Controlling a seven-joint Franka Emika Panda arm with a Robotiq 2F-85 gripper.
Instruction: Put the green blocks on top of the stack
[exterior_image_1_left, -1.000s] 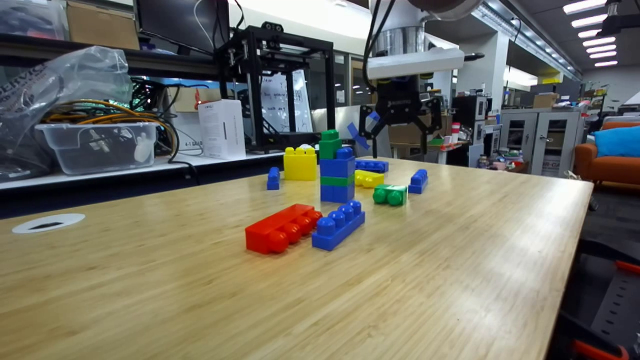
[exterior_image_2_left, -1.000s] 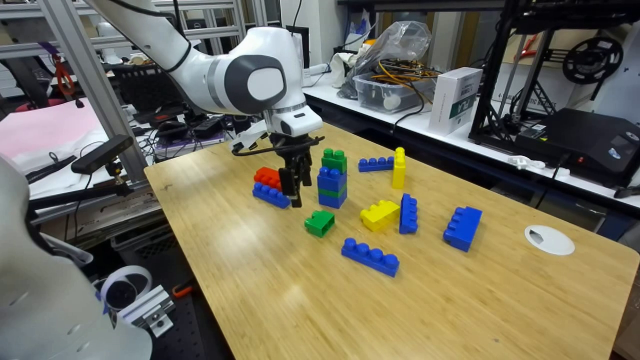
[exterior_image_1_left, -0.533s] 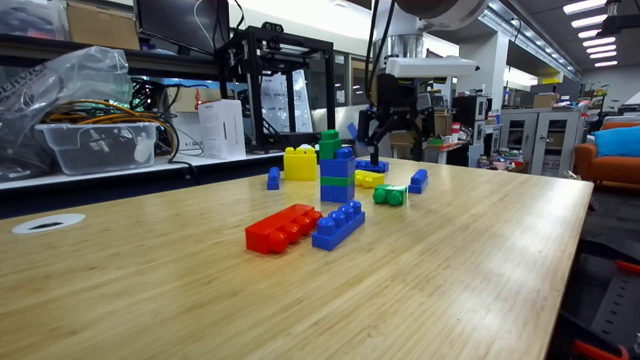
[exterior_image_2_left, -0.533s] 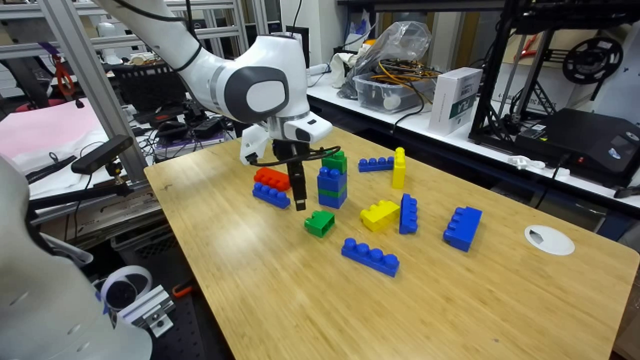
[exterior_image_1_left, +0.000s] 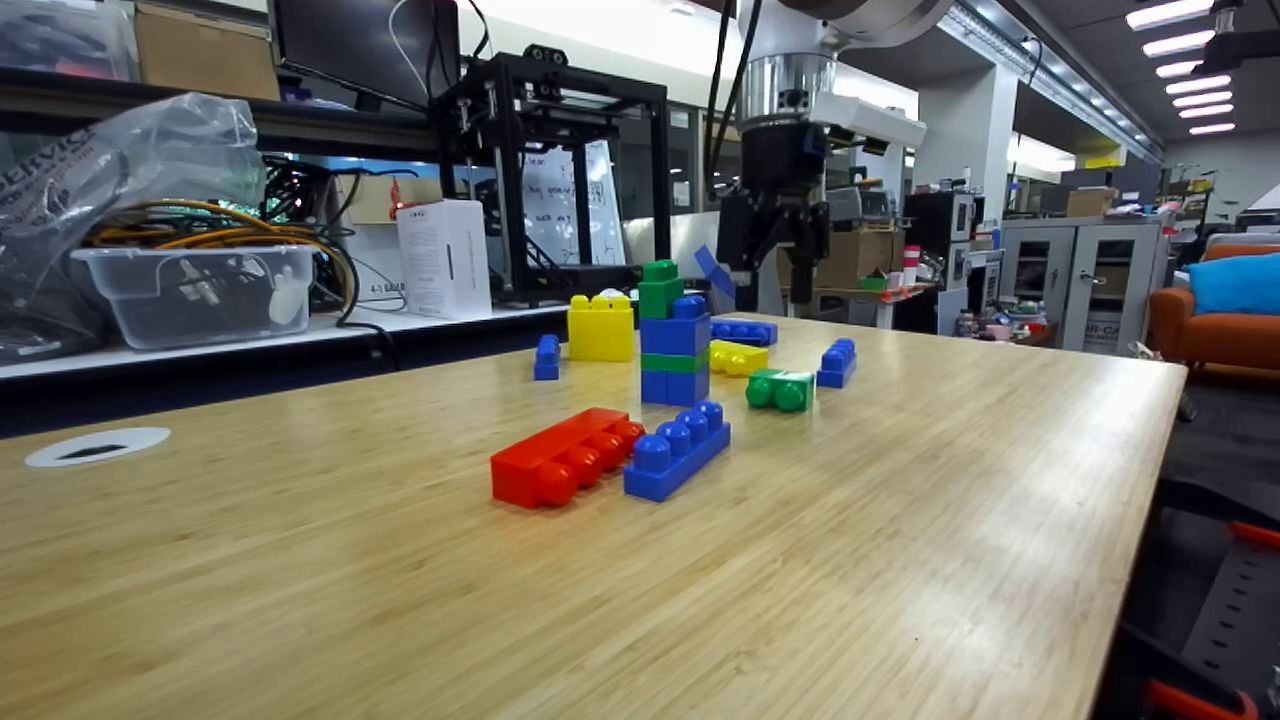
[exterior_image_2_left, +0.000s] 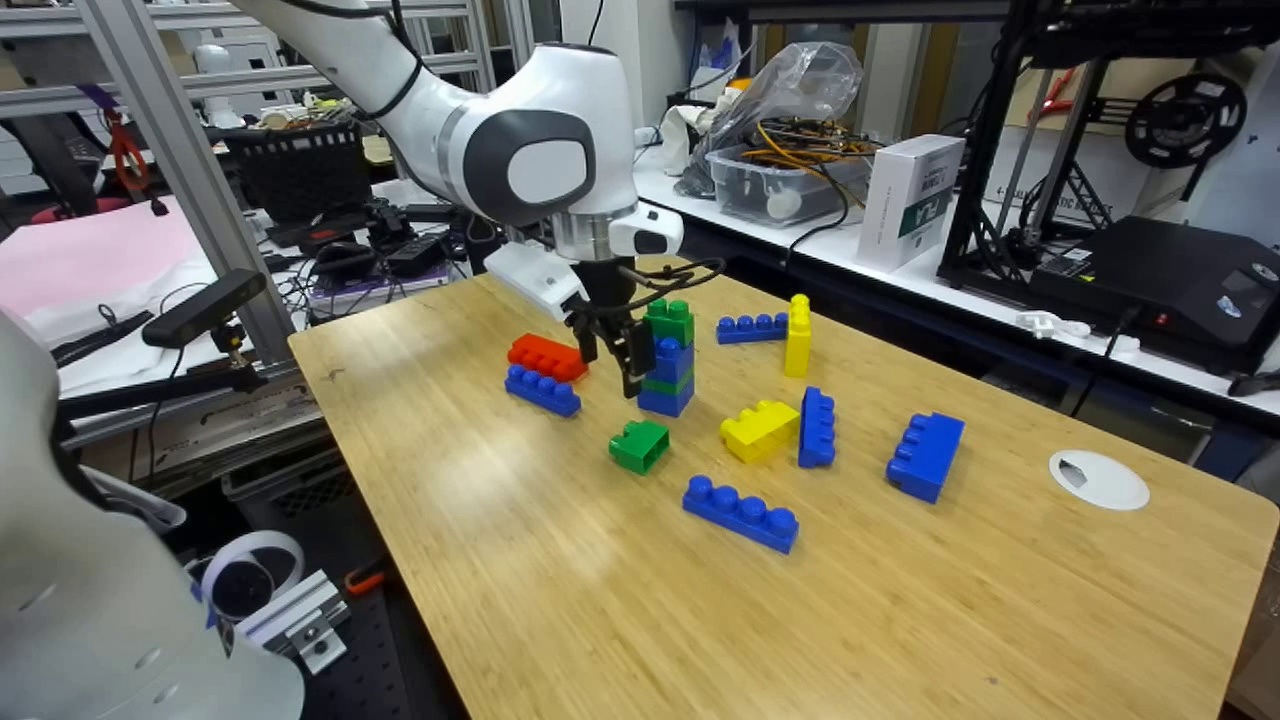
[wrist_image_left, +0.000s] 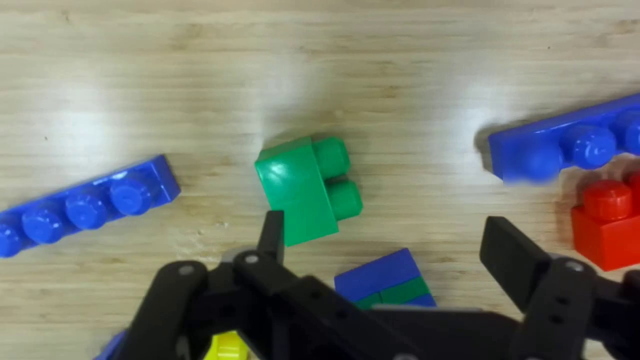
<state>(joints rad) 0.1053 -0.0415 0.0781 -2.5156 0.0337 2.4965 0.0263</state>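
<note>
We find the gripper (wrist_image_left: 386, 232) spread apart; in an exterior view, the loose green block (exterior_image_2_left: 638, 448) lies on its side, seven o'clock from the green-topped stack (exterior_image_2_left: 675, 362)

On the pale wooden tabletop (exterior_image_1_left: 900, 560), a red studded plastic brick (exterior_image_1_left: 560, 450) lies beside a blue four-stud plastic brick (exterior_image_1_left: 690, 460); a chunky yellow studded plastic block (exterior_image_1_left: 600, 334) stands upright. Beyond, a clear plastic bin (exterior_image_1_left: 132, 295) of orange cables (exterior_image_1_left: 205, 236) sits near a white cardboard box (exterior_image_1_left: 443, 260).
</note>
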